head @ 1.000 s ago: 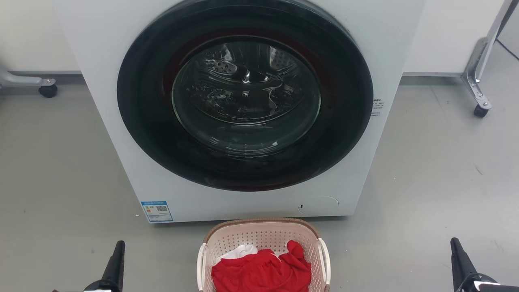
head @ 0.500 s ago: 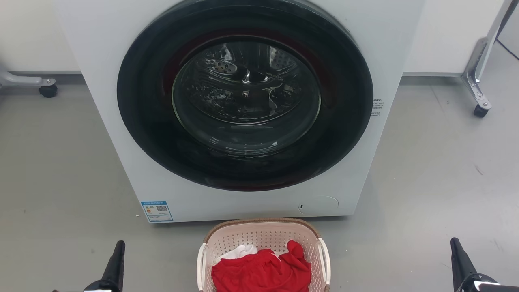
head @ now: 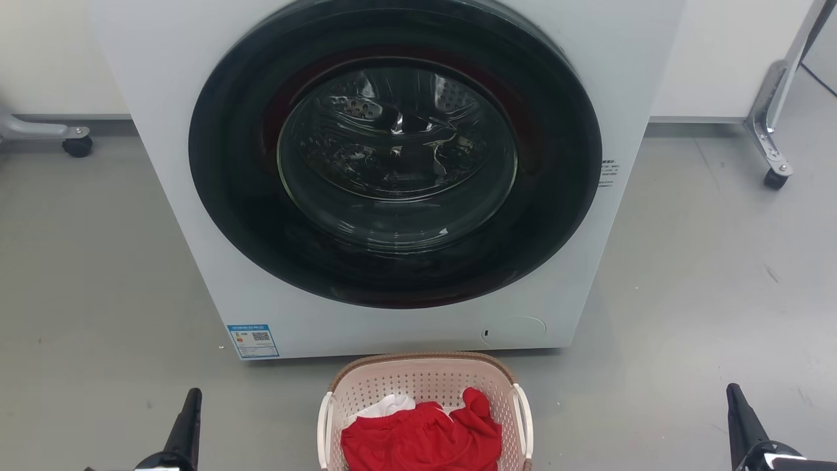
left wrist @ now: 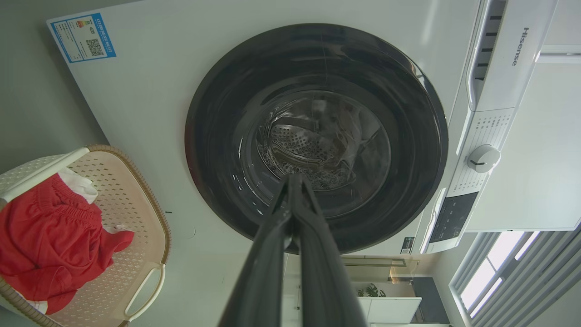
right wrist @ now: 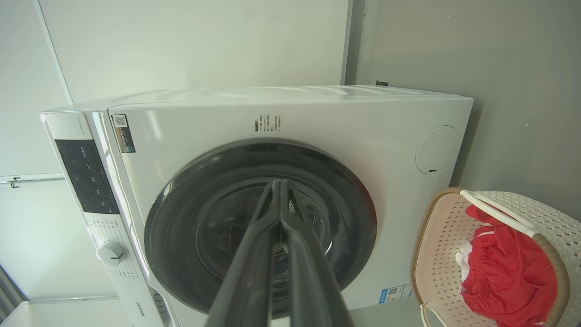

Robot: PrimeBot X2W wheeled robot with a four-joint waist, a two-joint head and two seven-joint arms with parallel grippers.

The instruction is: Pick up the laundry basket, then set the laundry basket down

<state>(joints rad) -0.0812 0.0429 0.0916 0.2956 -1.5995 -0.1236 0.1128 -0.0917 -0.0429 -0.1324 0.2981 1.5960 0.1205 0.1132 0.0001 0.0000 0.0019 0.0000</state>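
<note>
- The laundry basket (head: 425,383) stands on the grey floor (head: 85,261) just in front of the washing machine (head: 163,196), about centred under its round dark door (head: 395,150), which is shut.
- The basket is pale pink-beige with perforated sides and a brown woven-look rim. It has a white handle (head: 324,425) on the robot's left side and another (head: 525,418) on the right.
- A crumpled red garment (head: 422,441) lies inside the basket, and a bit of white cloth (head: 386,405) peeks out at its far left edge.
- The left claw (left wrist: 294,181) is closed with its two dark fingers meeting at the tips, and it grips nothing. In the head view it sits low on the left, well apart from the basket.
- The right claw (right wrist: 279,184) is likewise closed and empty. In the head view it sits low on the right, well apart from the basket's right handle.
- In both wrist views the fingers point toward the machine's door, with the basket off to the side.
- A blue label (head: 253,340) is stuck on the machine's lower front corner.
- A black caster (head: 77,145) on a metal leg stands at the far left by the wall, and another (head: 775,178) at the far right.
</note>
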